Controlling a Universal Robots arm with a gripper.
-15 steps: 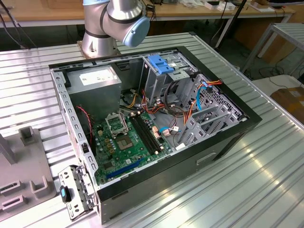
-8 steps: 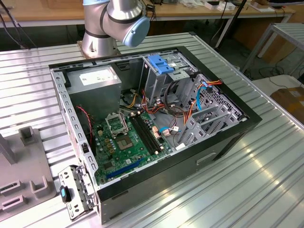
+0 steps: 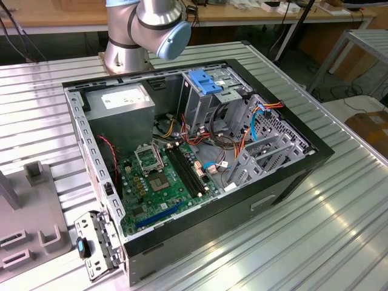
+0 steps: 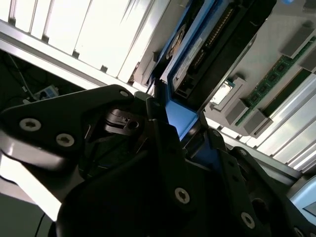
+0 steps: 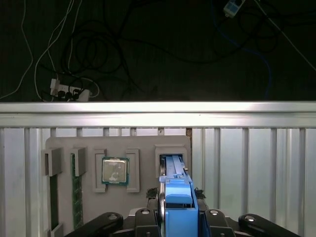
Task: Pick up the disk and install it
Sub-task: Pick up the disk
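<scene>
Plainly, one ribbed metal table (image 3: 339, 230) carries everything. On it sits one open computer case (image 3: 242, 212), with one green main board (image 3: 163, 182) lying flat inside and one grey drive cage (image 3: 203, 109) topped by a blue latch (image 3: 206, 82) at the far side. One robot arm (image 3: 148, 27) rises from its base just beyond the far edge of the case. At the exterior view's left, on the near side, lies one grey tray (image 3: 24, 209) with raised holders, apart from the case. In the first wrist view that tray holds two memory sticks (image 5: 76, 195) on edge side by side, one processor chip (image 5: 115, 171) flat in its square holder, and the one disk (image 5: 174, 170). The disk stands on edge in the slot at the tray end farthest from the sticks, with the chip between. The gripper (image 5: 178, 205) is directly over the disk. Its two black fingers (image 4: 157, 129) are closed against opposite faces of the light-blue frame at the disk's upper end, so the hand grasps the disk. The disk's lower part reaches down into the slot; whether it rests on the slot's floor or hangs just clear I cannot tell.
</scene>
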